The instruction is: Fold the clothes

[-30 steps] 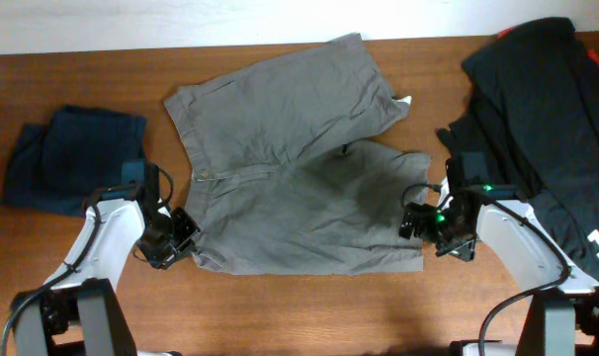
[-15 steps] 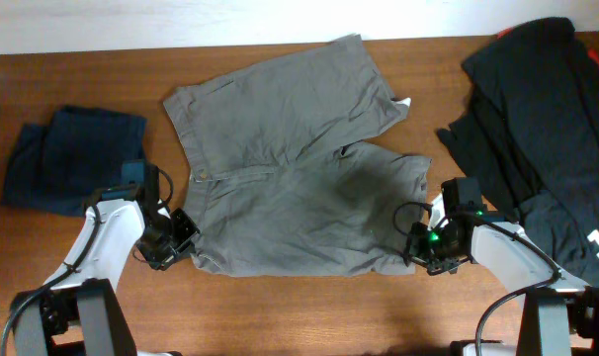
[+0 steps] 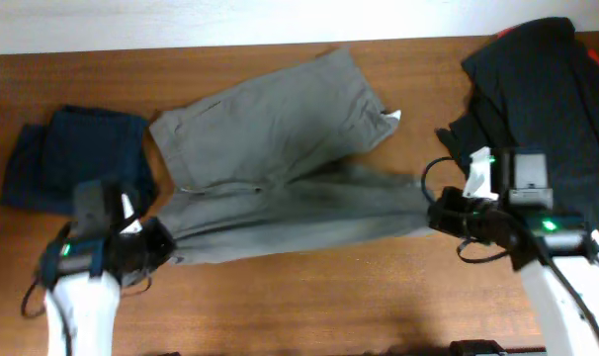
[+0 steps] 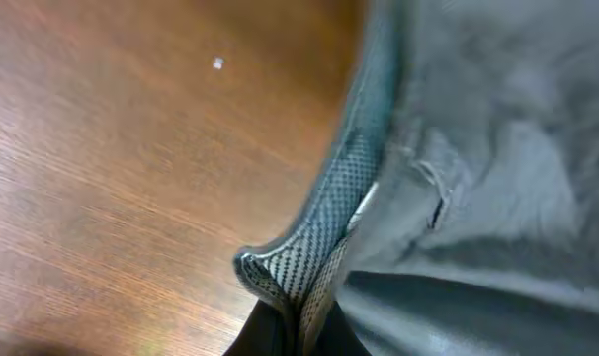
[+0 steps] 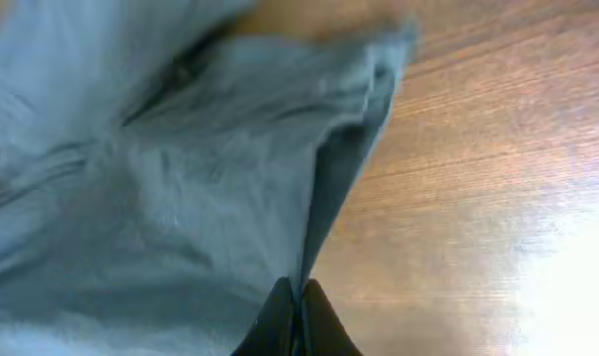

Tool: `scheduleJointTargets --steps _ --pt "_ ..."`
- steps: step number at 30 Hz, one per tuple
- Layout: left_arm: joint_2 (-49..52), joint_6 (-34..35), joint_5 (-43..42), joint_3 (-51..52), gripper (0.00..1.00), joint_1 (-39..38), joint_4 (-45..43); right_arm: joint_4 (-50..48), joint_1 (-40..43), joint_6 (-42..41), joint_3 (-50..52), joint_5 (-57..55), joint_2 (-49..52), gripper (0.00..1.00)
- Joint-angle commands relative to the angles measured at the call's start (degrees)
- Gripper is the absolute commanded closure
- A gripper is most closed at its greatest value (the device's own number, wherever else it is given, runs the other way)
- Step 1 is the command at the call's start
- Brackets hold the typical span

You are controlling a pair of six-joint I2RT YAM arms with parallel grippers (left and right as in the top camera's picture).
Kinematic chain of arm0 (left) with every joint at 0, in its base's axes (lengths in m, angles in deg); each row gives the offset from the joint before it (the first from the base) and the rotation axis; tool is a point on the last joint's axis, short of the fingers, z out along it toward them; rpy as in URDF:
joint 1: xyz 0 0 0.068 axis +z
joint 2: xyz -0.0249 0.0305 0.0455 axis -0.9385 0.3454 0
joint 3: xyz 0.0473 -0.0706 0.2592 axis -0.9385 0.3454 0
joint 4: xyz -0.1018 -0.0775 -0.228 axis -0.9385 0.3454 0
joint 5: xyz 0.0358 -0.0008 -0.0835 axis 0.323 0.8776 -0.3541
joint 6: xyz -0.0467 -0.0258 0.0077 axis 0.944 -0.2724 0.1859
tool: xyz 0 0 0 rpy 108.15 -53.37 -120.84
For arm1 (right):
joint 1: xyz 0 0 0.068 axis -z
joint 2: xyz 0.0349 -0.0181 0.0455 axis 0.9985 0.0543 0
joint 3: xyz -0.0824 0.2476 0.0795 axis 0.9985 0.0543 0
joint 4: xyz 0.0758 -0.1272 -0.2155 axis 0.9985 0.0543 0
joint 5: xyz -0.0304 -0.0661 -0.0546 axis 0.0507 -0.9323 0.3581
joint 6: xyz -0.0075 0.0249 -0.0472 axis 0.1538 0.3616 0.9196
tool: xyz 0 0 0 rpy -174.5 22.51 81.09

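Your holdings, itemised:
- Grey shorts point(image 3: 280, 148): centre of the tabletop point(image 3: 309, 307). The upper leg lies spread flat, with a white label point(image 3: 391, 117) at its hem. The lower half is pulled into a taut band between your two arms.
- Left gripper point(image 3: 156, 245): jaws clenched on the waistband end of the shorts.
- Right gripper point(image 3: 440, 213): jaws clenched on the lower leg's hem.
- Navy garment point(image 3: 72, 158): compact pile, far left.
- Black garment point(image 3: 547, 109): heaped at the right edge.
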Motion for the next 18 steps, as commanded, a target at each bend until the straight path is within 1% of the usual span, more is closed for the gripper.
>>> scheduleJointTargets --steps 1,5,9,13,16,18 --pt "-10.45 -5.29 -0.31 -1.01 1.0 3.1 1.7 4.26 0.57 0.33 -5.55 -5.4 -3.1 0.96" --pt "-18.23 -5.66 -1.25 -2.16 1.0 3.08 5.86 7.26 0.55 0.35 -8.68 -5.81 -6.32 0.96" --pt "-19.76 -5.18 -0.39 -2.36 1.0 3.08 4.04 5.29 0.55 2.97 -11.41 -5.77 -6.62 0.96" --pt "-14.84 -4.09 -0.44 -2.36 1.0 3.08 -0.85 2.25 0.44 5.62 -14.95 -5.14 -0.48 0.96" --pt "-4.46 -4.09 -0.44 -2.36 1.0 3.08 -11.21 -0.55 0.44 8.66 -20.63 -4.07 10.45 0.96" --pt "2.91 -2.95 -0.55 -2.36 1.0 3.08 -19.89 -2.69 0.44 10.75 -24.98 -4.04 18.05 0.96"
